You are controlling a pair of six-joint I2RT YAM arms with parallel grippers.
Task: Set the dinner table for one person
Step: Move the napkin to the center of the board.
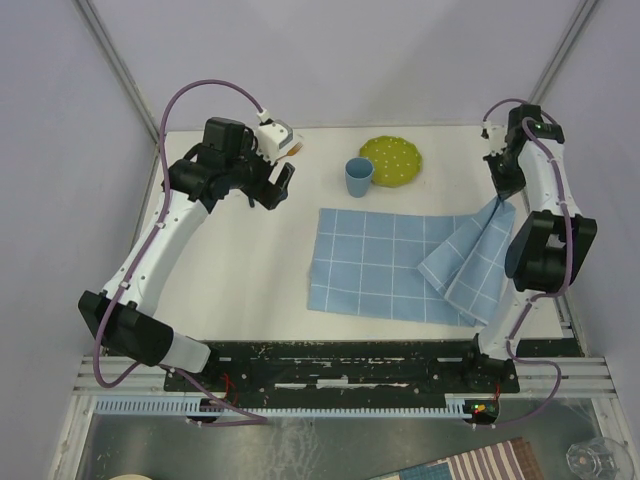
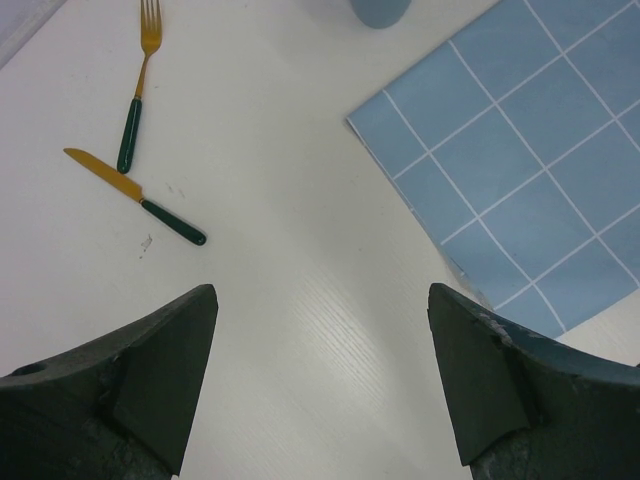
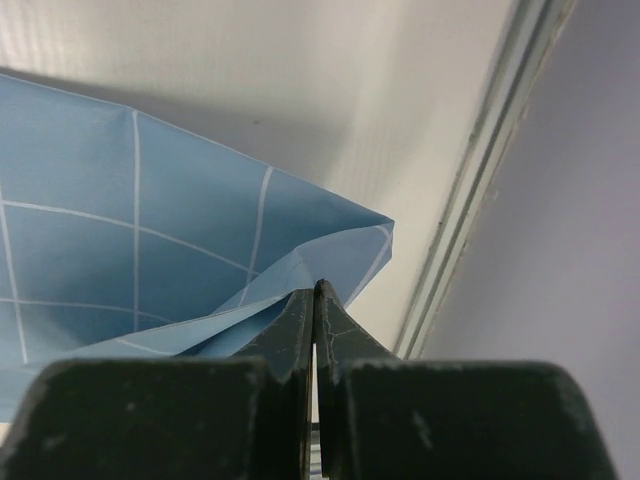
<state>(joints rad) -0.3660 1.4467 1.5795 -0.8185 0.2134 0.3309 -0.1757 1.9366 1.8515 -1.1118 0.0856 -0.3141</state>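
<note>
The white dinner table (image 1: 250, 270) holds a light-blue grid cloth (image 1: 370, 262) at its middle. The cloth's right part is folded over and lifted. My right gripper (image 1: 503, 193) is shut on the cloth's corner (image 3: 330, 250) near the table's right edge, with the jaws pressed together (image 3: 315, 292). My left gripper (image 1: 277, 187) is open and empty above bare table (image 2: 300, 200), left of the cloth (image 2: 530, 170). A gold fork (image 2: 140, 90) and a gold knife (image 2: 135, 195), both green-handled, lie in the left wrist view. In the top view they are mostly hidden under the left arm.
A blue cup (image 1: 358, 177) and a green dotted plate (image 1: 391, 160) stand at the back, behind the cloth. The cup's base also shows in the left wrist view (image 2: 380, 10). A metal rail (image 3: 470, 200) runs along the table's right edge by the purple wall.
</note>
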